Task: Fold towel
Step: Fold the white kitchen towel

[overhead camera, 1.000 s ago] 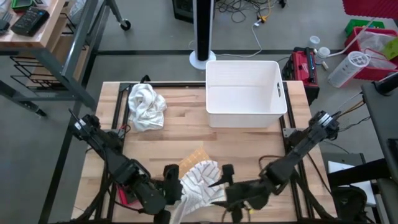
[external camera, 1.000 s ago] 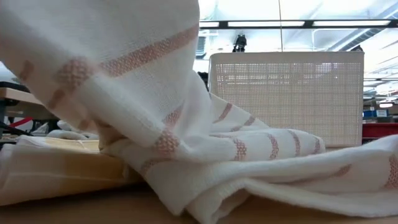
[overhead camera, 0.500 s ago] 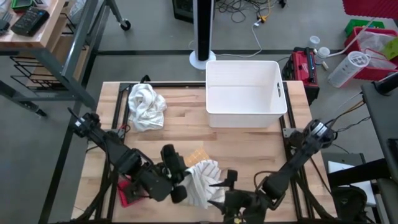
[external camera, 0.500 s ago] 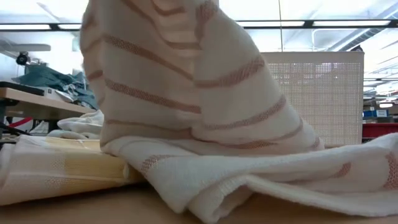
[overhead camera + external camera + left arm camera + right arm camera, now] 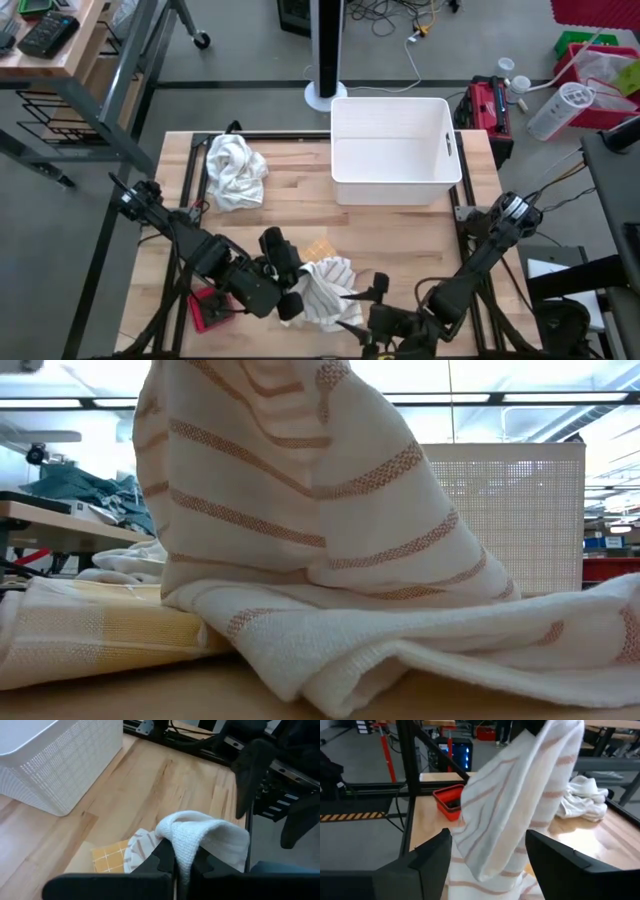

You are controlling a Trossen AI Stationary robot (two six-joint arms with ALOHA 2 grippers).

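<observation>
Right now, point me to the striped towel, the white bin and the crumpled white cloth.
striped towel (image 5: 322, 290): high view, middle of the bunched fabric.
white bin (image 5: 395, 186): high view, its near wall.
crumpled white cloth (image 5: 235, 170): high view, centre of the heap.

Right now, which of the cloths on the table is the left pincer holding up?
The striped towel near the front edge, pinched in the left pincer. The plain white cloth lies bunched at the back left, and the yellow cloth lies flat beneath the towel.

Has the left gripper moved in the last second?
Yes. The left gripper, shut on the striped towel, has moved toward the white bin, lifting the towel.
</observation>
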